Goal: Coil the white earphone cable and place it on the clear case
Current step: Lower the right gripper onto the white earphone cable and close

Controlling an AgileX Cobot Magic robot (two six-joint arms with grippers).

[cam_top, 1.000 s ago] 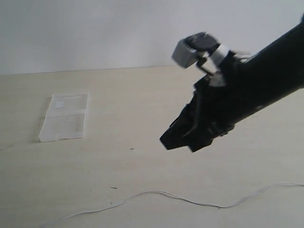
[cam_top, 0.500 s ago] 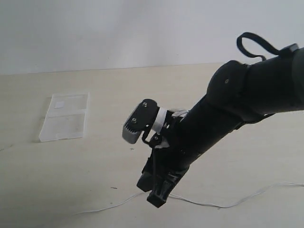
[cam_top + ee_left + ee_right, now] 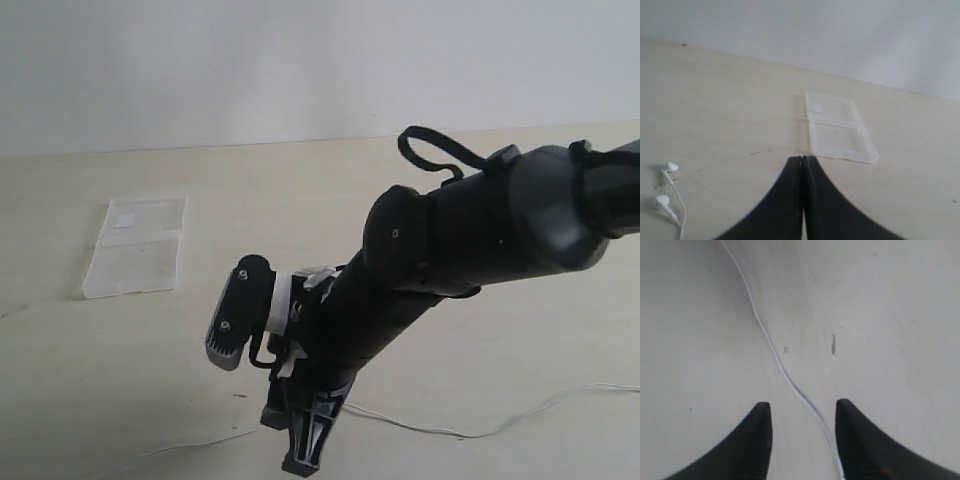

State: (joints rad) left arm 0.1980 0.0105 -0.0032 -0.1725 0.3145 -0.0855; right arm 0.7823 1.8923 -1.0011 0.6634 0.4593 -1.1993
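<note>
Since a second ago the right arm has swung down from mid-air toward the table, and the right gripper now points downward at the near edge of the exterior view, over the white earphone cable. Its jaws stand apart with a clear gap. The right wrist view shows the cable running straight in between the two fingers and passing close along the inner edge of one of them. The jaws have not closed on it, and whether that finger touches the wire cannot be told. The cable lies uncoiled on the table, a thin line snaking along the near side and off to the right. Its two earbuds lie side by side on the table in the left wrist view. The left gripper has its jaws pressed together with nothing between them. The clear case lies flat on the far left of the table with its small white label at the far end. It is well apart from both the cable and the right gripper, with nothing resting on it.
</note>
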